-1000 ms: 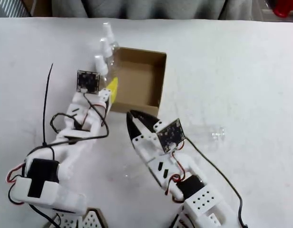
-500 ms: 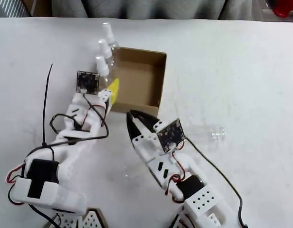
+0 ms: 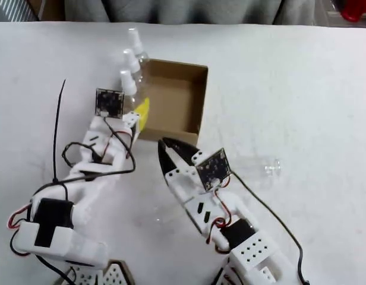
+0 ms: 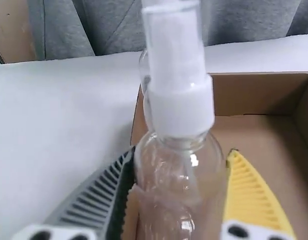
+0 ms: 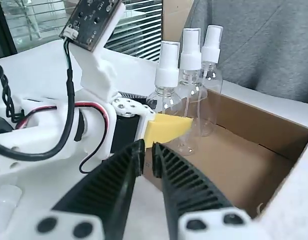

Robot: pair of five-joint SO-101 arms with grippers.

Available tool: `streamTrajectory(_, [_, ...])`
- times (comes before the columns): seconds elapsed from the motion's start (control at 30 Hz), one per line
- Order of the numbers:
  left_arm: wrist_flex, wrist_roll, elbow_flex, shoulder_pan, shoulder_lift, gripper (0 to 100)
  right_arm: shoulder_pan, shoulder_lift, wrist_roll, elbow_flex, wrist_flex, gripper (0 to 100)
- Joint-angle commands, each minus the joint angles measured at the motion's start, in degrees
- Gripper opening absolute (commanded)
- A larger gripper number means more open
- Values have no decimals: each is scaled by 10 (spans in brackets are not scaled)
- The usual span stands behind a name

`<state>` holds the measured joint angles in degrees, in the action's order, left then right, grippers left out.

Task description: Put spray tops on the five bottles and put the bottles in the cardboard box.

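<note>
White tabletop, grey curtain behind.

1. Left gripper point(image 4: 180, 155): closed on the clear bottle point(image 4: 176, 172). The grey finger point(image 4: 94, 200) and yellow finger point(image 4: 249, 190) press on opposite sides of the body, just below the shoulder. The bottle stands upright with its spray top point(image 4: 176, 85) fitted above the grip.
2. Beyond the left gripper: the cardboard box point(image 4: 259, 95), open side up. The yellow finger lies over its floor and the grey finger is on the table side, so the bottle sits at the box wall. Whether its base is inside cannot be told.
3. Right gripper point(image 5: 148, 150): jaws closed to a slit and holding nothing. It points at the left gripper's yellow finger and the box wall beyond it.

Handling (judgement):
- The bottle looks empty, thin-walled and light.
- The smooth round body may slip or turn in the grip.
- Hold it at mid-body. Avoid holding it by the spray top, which may pull off.

View differences:
- The right wrist view shows two more topped bottles point(image 5: 191, 95) point(image 5: 211, 75) in a row beyond the held one.
- The high view shows a clear bottle point(image 3: 269, 166) lying on the table, close beside the right gripper point(image 3: 162, 145)
</note>
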<state>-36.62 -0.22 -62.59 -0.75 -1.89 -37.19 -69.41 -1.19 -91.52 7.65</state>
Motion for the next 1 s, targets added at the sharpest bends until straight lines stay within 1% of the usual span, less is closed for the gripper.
streamTrajectory(0.0, [-10,-3,3,11,25,363,2,-8,-5,29,-1,15])
streamTrajectory(0.43, [-10,-2,3,14,27,373,2,-8,-5,29,-1,15])
streamTrajectory(0.53, [-9,-1,-3,26,54,369,2,-8,-6,29,-1,15])
streamTrajectory(0.63, [22,22,-22,29,101,371,2,-8,-6,29,-1,15])
streamTrajectory(0.97, [181,21,-99,32,289,370,3,-8,-6,29,-1,15])
